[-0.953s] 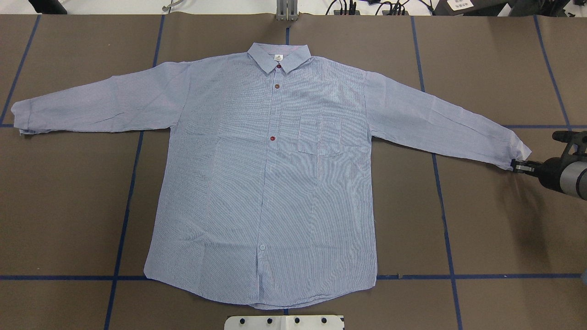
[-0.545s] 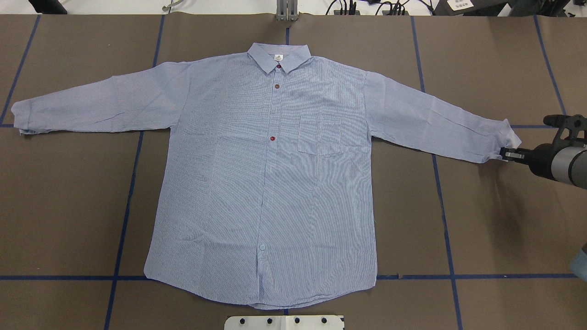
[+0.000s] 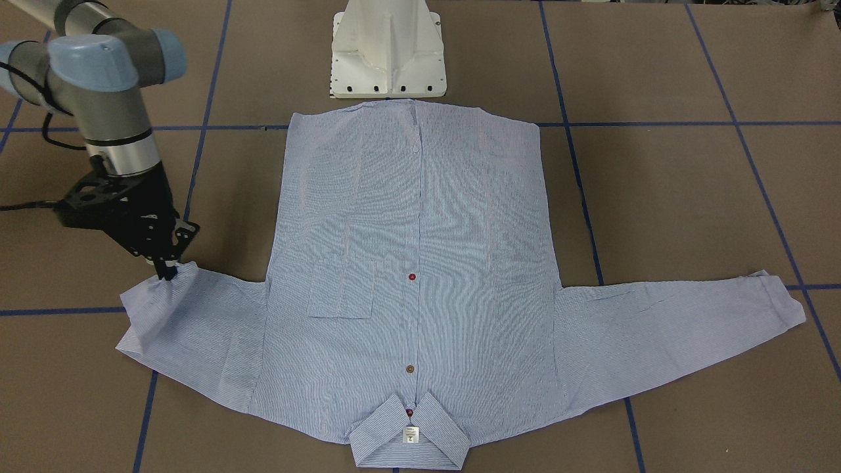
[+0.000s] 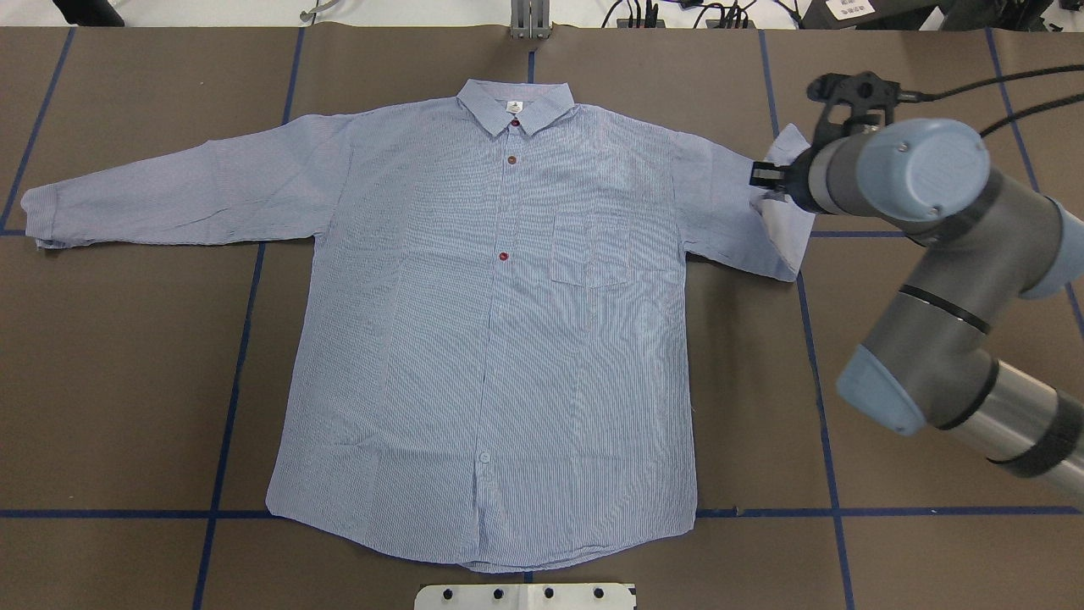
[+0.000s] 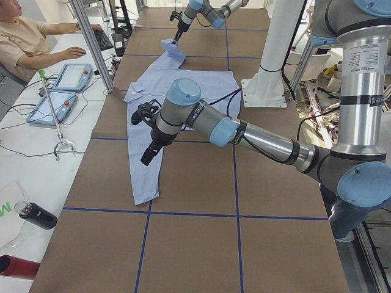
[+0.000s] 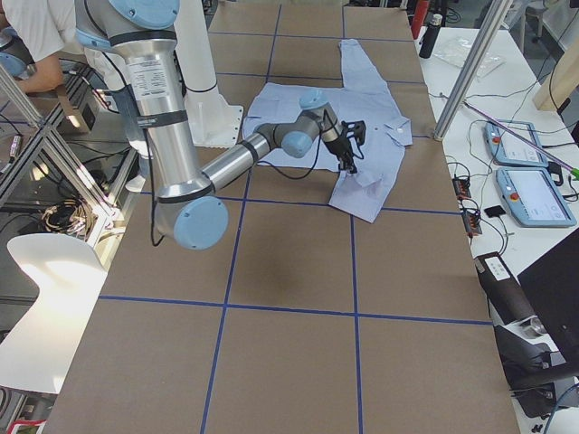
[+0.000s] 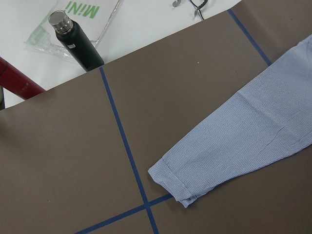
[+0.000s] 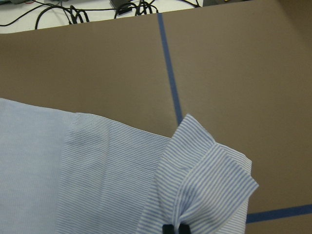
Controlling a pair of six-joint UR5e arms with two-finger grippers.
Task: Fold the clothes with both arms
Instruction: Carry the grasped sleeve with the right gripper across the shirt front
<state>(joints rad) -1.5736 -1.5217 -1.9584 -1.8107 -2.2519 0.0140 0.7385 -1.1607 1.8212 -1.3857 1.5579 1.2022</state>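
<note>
The light blue striped shirt [image 4: 508, 339] lies face up and buttoned on the brown table, collar at the far edge. My right gripper [image 4: 756, 175] is shut on the cuff of the sleeve [image 4: 783, 152] on that side. It holds the cuff lifted and doubled back over the sleeve, toward the shoulder. The right wrist view shows the bunched cuff [image 8: 209, 170] pinched at the black fingertips [image 8: 168, 229]. The other sleeve [image 4: 169, 199] lies stretched out flat, its cuff [image 7: 178, 185] on a blue tape line. My left gripper [image 5: 148, 155] hovers over that sleeve; whether it is open I cannot tell.
The white pedestal base [image 3: 389, 49] stands at the shirt's hem. Blue tape lines [image 4: 229, 407] cross the table. A black bottle [image 7: 75, 41] and a red one [image 7: 17, 80] lie beyond the left end. A person [image 5: 30, 36] sits at a side desk with tablets [image 5: 73, 76].
My right gripper has carried the cuff inward toward the shirt's shoulder and the far edge, so the sleeve now folds back on itself. The right arm has swung into the overhead view.
</note>
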